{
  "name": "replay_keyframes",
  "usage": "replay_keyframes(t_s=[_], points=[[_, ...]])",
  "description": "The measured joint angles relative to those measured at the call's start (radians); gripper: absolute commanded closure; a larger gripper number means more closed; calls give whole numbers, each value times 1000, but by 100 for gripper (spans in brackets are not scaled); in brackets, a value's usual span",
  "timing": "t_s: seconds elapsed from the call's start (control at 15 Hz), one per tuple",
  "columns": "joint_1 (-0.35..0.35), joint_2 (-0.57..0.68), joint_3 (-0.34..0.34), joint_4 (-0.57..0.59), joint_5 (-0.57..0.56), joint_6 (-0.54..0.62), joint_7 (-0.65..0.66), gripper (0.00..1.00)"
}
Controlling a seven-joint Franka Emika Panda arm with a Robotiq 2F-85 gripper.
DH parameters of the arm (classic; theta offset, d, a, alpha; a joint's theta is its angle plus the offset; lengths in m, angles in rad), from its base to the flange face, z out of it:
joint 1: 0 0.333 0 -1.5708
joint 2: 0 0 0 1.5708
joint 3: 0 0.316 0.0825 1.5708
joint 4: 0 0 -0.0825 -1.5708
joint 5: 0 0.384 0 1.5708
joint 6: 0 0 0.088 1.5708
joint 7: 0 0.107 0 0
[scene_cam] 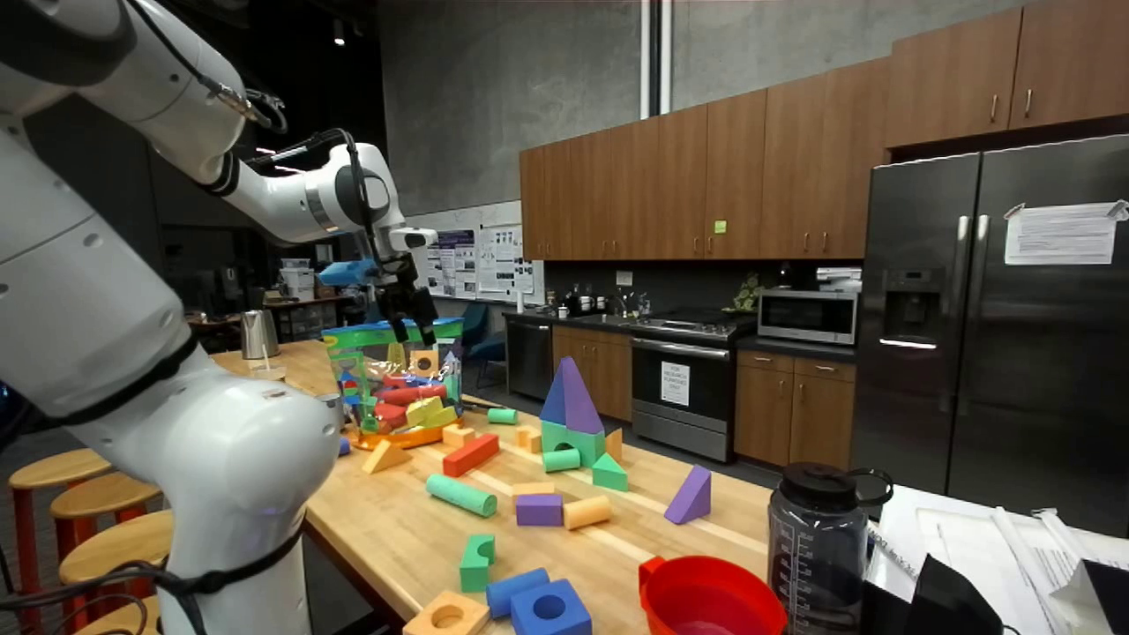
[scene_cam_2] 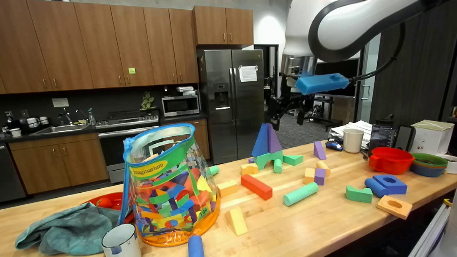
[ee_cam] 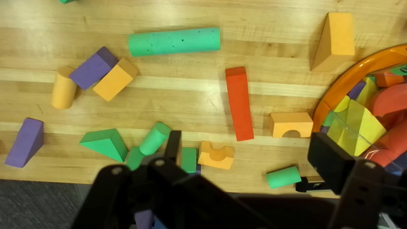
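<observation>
My gripper (ee_cam: 249, 146) stands open above the table, with nothing between its fingers; it also shows in both exterior views, black, pointing down (scene_cam_2: 287, 123). Below it in the wrist view lie a red bar (ee_cam: 240, 105), an orange arch block (ee_cam: 217, 156) with its notch up, another orange arch block (ee_cam: 291, 124) and a short green cylinder (ee_cam: 284, 177). A green arch (scene_cam_2: 268, 157) carries a blue triangle (scene_cam_2: 261, 141) and a purple triangle (scene_cam_2: 273, 140), upright side by side. In the wrist view the left finger partly hides this stack.
A clear zip bag (scene_cam_2: 171, 192) full of blocks stands on an orange base. Several loose blocks lie about, including a long green cylinder (ee_cam: 174, 41) and a purple wedge (ee_cam: 26, 143). A red bowl (scene_cam: 710, 595), a dark bottle (scene_cam: 816, 547) and a teal cloth (scene_cam_2: 73, 228) share the table.
</observation>
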Motion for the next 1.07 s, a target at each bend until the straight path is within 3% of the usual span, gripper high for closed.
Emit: replay_keyframes(t_s=[0.8,1.07], points=[[4,0,0,0,0,0,0,0],[65,0,24,-6,-5,-17,2,0]])
